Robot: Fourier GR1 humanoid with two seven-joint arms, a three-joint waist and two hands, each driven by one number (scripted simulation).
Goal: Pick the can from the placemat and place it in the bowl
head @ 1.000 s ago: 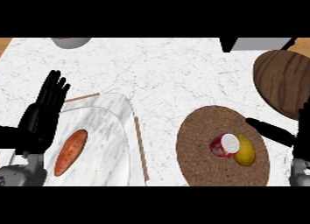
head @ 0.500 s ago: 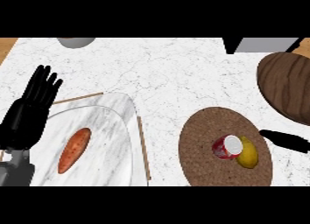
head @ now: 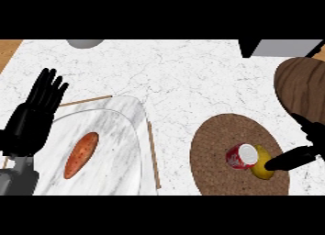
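White marble counter (head: 192, 73) (wood-edged), round placemat (head: 216, 137), can (head: 242, 155)

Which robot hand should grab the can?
The right robot hand. It is beside the can on the placemat, its thumb reaching toward it. The left robot hand rests open by the plate, far across the counter.

Red can (head: 243, 155) standing upright on round brown placemat (head: 223, 137)
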